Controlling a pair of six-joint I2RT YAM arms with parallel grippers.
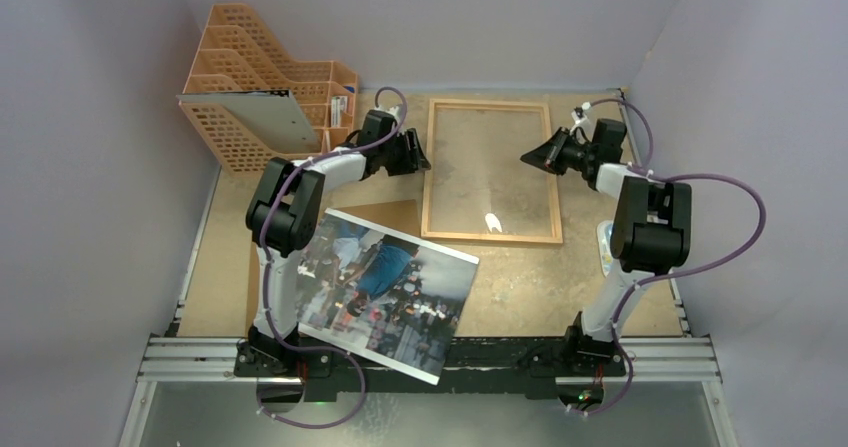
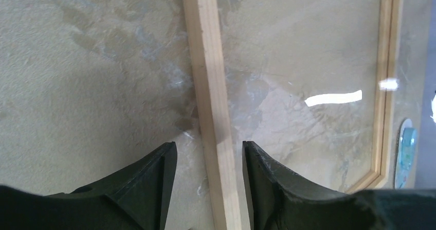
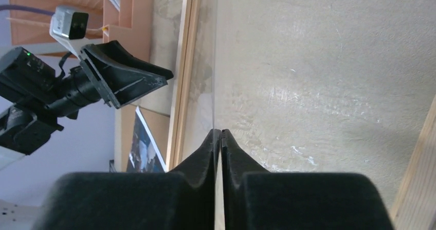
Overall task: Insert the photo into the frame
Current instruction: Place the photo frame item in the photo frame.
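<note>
The frame (image 1: pixel 490 235) lies flat on the table (image 1: pixel 530 282), toward 12 o'clock from the table's middle, long sides running 12 to 6. The photo (image 1: pixel 385 292) lies toward 7 o'clock, picture side up and skewed. Its near corner hangs past the table's front edge and its 9 o'clock side is hidden under the left arm. Photo and frame are apart. Between them, a brown board (image 1: pixel 385 213) shows from under the photo's far edge.

The left gripper (image 2: pixel 210 150) sits at the frame's 9 o'clock rail. Its fingers (image 2: pixel 154 189) are about half open and straddle the rail, one on each side, with a gap showing on both sides, so nothing is gripped.

The right gripper (image 3: pixel 220 132) reaches in from 3 o'clock over the frame's interior. Its fingertips are closed to a sliver, and the thin edge of the clear pane (image 3: pixel 205 60) appears to run straight into that sliver, pinched there.

An orange file rack (image 1: pixel 260 77) stands at 10 o'clock.
</note>
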